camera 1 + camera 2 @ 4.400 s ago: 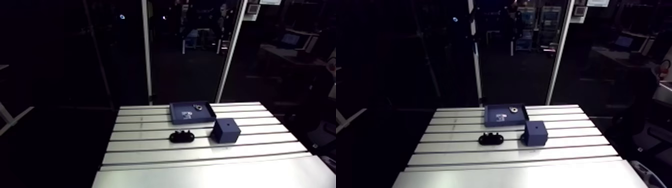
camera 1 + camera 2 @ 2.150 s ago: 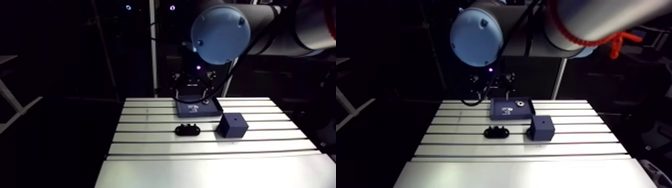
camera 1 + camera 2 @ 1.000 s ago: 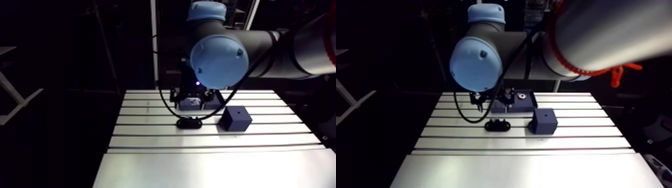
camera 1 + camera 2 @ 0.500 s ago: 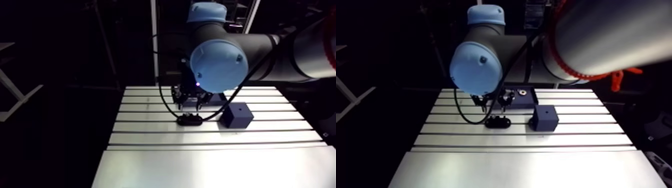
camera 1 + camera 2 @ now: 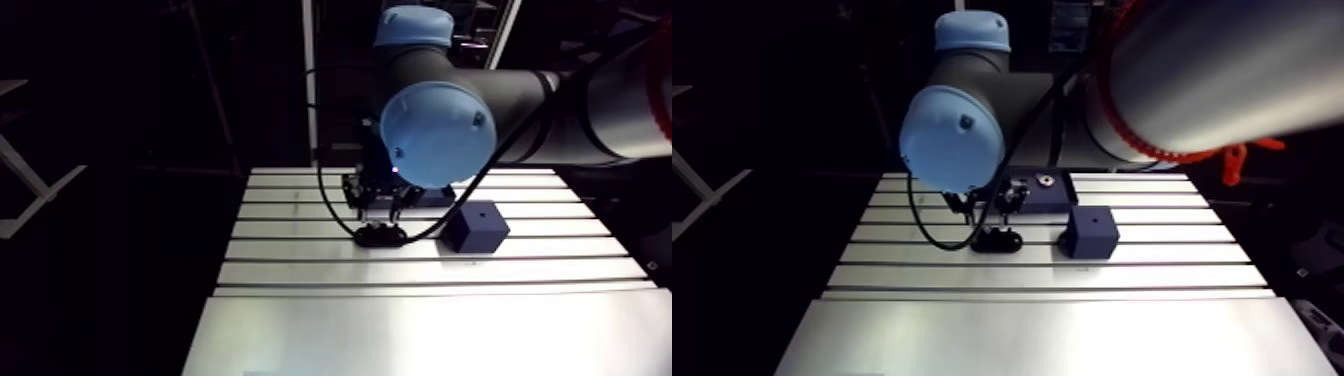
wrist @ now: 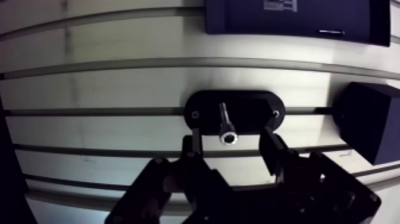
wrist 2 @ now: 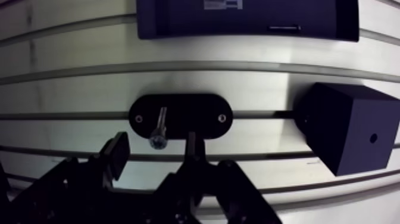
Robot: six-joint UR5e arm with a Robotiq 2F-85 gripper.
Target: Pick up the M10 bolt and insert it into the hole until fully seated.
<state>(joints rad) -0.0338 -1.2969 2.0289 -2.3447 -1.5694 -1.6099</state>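
The M10 bolt (image 6: 225,124) is silvery and stands in a black oval holder (image 6: 253,107), its socket head towards the wrist camera. My gripper (image 6: 230,138) is low over the holder and open. One finger is on each side of the bolt, and a gap shows between each finger and it. The dark blue block (image 7: 348,134) stands on the table beside the holder, with a small round hole (image 7: 373,138) in its upper face. In the arm view the gripper (image 5: 378,212) hangs just above the holder (image 5: 380,237), and the block (image 5: 477,226) is to its right.
A shallow dark blue tray (image 7: 250,18) lies beyond the holder; a small metal ring (image 5: 1044,181) rests in it. The table (image 5: 420,300) is slotted aluminium with long grooves. Its near half is a wide bare surface.
The gripper has come down to just over the black holder. Its fingers stand closer together than earlier, on both sides of the bolt. Holder, block and tray have not moved.
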